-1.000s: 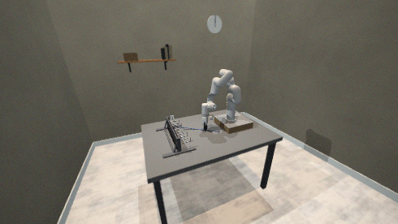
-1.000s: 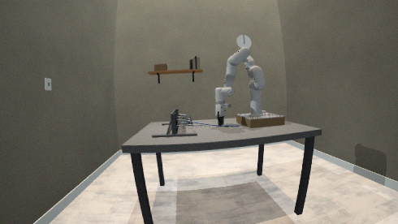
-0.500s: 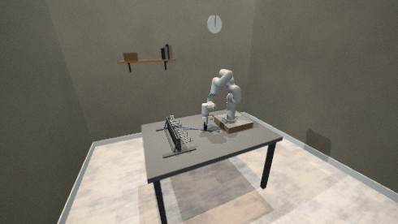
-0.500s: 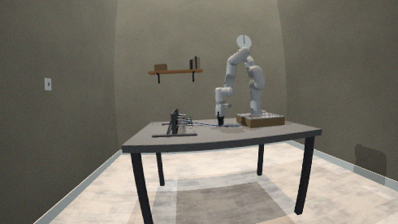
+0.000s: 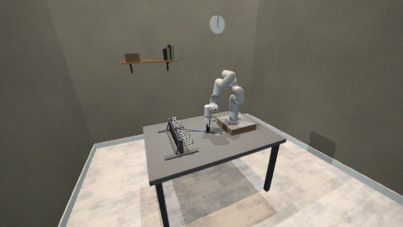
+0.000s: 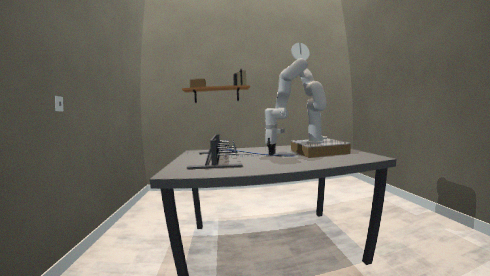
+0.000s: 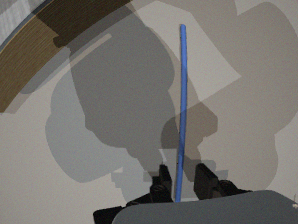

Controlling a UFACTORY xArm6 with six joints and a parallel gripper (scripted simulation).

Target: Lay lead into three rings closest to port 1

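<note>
The black rack [image 5: 176, 145] [image 6: 215, 150] stands on the left half of the table, with its row of small steel rings [image 5: 186, 139] along the side that faces the arm. The blue lead [image 5: 193, 131] [image 6: 250, 153] [image 7: 182, 96] runs from the rack across the table toward the arm's base. My gripper [image 5: 207, 131] [image 6: 271, 151] [image 7: 180, 177] points straight down, low over the table. Its fingers are partly open and straddle the lead, with a gap on each side of it. The lead's free end reaches past the fingers. The ports are too small to tell apart.
The arm's base stands on a wooden block [image 5: 240, 127] [image 6: 320, 147] at the table's back right, close to the right of the gripper. The table edge [image 5: 214, 162] lies in front of the rack. A wall shelf and a clock are far behind.
</note>
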